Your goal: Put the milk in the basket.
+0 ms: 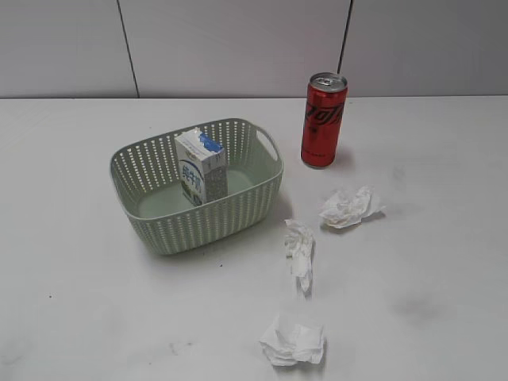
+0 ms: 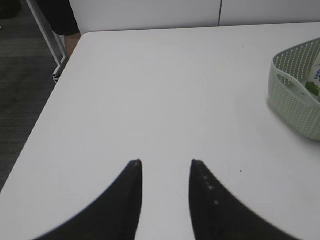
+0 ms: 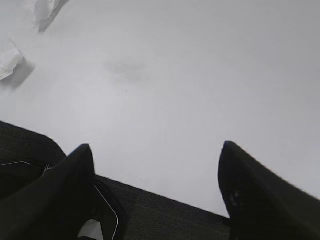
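The milk [image 1: 202,166], a small white carton with a blue top and blue lettering, stands upright inside the pale sage-green basket [image 1: 250,205] left of centre on the table. The left wrist view shows the basket's end [image 2: 292,97] at its right edge, with a bit of the milk's green picture [image 2: 313,88] inside. My left gripper [image 2: 165,162] is open and empty over bare table, well left of the basket. My right gripper [image 3: 156,146] is wide open and empty above the table's front edge. Neither gripper shows in the exterior view.
A tall red soda can [image 1: 323,121] stands right of the basket. Three crumpled white tissues lie on the table [image 1: 350,208], [image 1: 299,248], [image 1: 293,341]; two show in the right wrist view [image 3: 10,59], [image 3: 46,11]. Dark floor lies beyond the table edges [image 2: 25,85].
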